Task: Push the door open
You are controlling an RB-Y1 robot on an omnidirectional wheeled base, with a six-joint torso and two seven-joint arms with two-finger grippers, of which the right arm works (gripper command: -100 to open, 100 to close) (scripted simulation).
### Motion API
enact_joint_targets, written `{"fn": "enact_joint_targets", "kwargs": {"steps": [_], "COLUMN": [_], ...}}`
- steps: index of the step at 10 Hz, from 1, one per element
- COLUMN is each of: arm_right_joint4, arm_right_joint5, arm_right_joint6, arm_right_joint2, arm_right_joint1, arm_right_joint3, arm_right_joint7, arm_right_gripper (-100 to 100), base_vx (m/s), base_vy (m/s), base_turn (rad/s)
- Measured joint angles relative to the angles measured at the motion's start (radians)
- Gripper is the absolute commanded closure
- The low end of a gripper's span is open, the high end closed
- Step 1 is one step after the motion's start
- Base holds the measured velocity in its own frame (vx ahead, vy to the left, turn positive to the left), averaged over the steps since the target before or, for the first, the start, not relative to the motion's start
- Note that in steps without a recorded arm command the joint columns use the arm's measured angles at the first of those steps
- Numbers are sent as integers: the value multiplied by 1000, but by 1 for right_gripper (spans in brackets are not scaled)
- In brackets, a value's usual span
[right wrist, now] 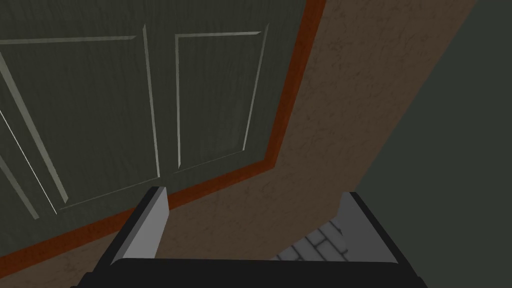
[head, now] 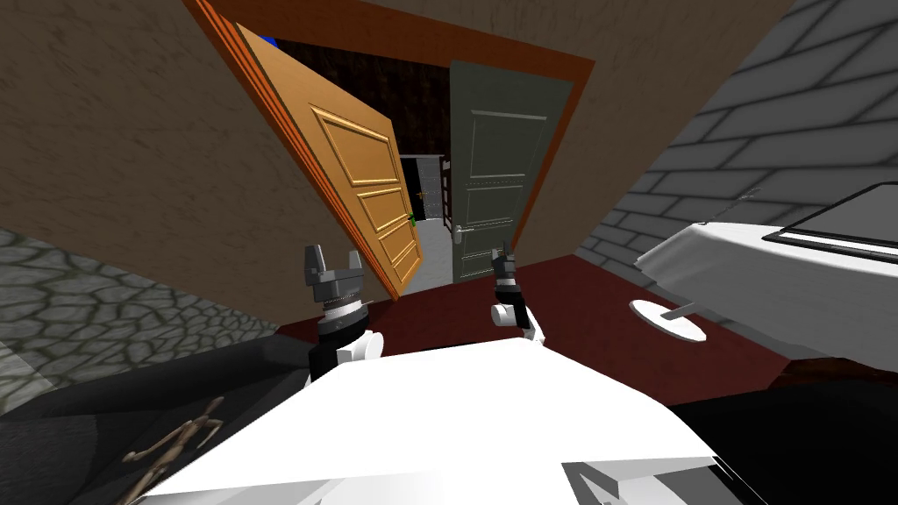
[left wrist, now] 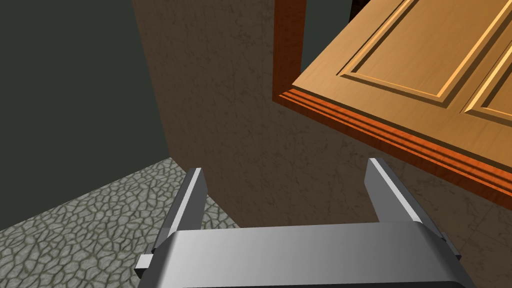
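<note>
An orange panelled door leaf (head: 364,188) stands swung partway open on the left of a red-brown door frame (head: 561,149). A dark grey-green panelled leaf (head: 491,180) with a handle (head: 459,231) stands on the right. My left gripper (head: 332,261) is open, well short of the orange leaf's lower edge. In the left wrist view the orange leaf (left wrist: 425,65) lies beyond my left gripper (left wrist: 285,175), apart from the fingers. My right gripper (head: 501,256) is well short of the grey-green leaf's lower part. In the right wrist view my right gripper (right wrist: 252,200) is open before the grey-green leaf (right wrist: 125,100).
Brown walls (head: 131,158) flank the doorway. A white-clothed table (head: 789,280) and a round white base (head: 668,319) stand at the right on the dark red floor. A grey brick wall (head: 745,131) rises behind them. A grey stone surface (head: 96,298) lies at the left.
</note>
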Motion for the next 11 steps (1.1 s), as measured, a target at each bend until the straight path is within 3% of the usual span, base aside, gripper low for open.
{"fn": "enact_joint_targets", "kwargs": {"steps": [11], "arm_right_joint4": [262], "arm_right_joint5": [-56], "arm_right_joint6": [28], "arm_right_joint2": [-15], "arm_right_joint1": [-159], "arm_right_joint3": [-5], "arm_right_joint7": [63], "arm_right_gripper": [-100], "base_vx": [63], "base_vy": [-51], "base_turn": [32]}}
